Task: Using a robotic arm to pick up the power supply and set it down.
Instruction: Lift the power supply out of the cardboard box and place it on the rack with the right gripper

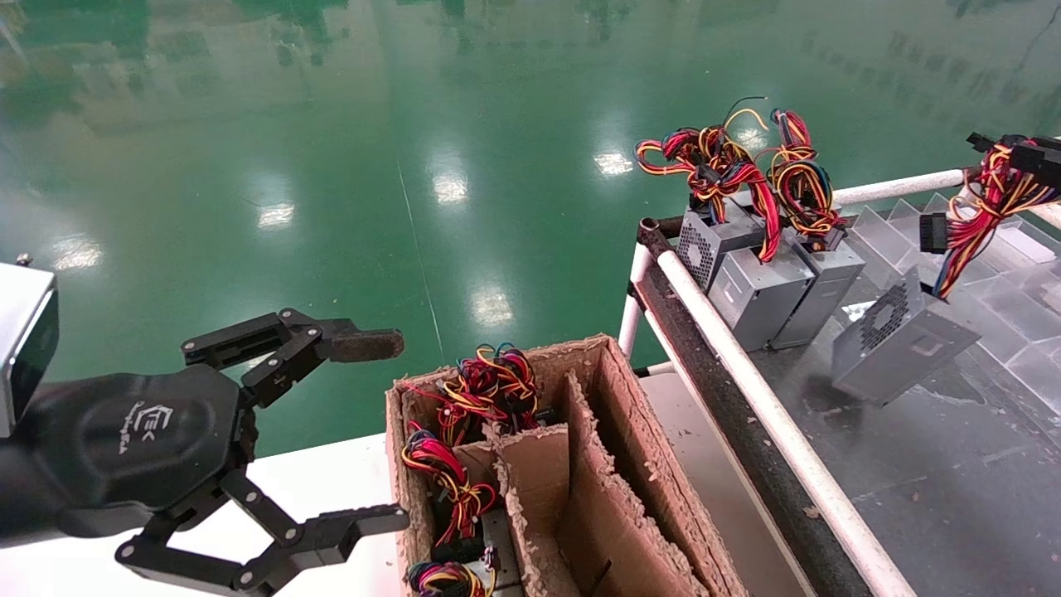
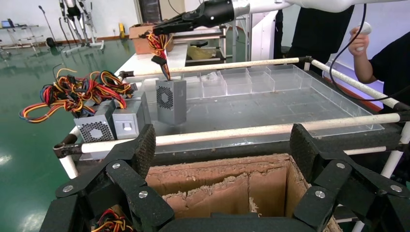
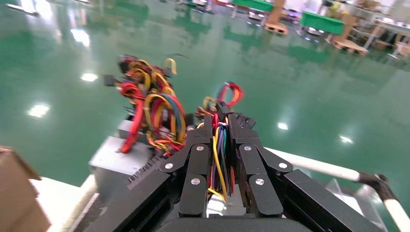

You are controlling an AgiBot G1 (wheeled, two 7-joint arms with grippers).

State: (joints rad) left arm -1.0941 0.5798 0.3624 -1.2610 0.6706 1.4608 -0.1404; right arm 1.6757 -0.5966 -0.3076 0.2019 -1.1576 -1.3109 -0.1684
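Power supply (image 1: 899, 344) hangs by wires below right gripper (image 3: 223, 126).

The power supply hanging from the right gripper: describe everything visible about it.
The power supply is a small grey metal box with a round perforated fan vent. It hangs tilted above the clear tray, suspended by its red, yellow and black wire bundle, which the right gripper pinches. Nothing else touches it.
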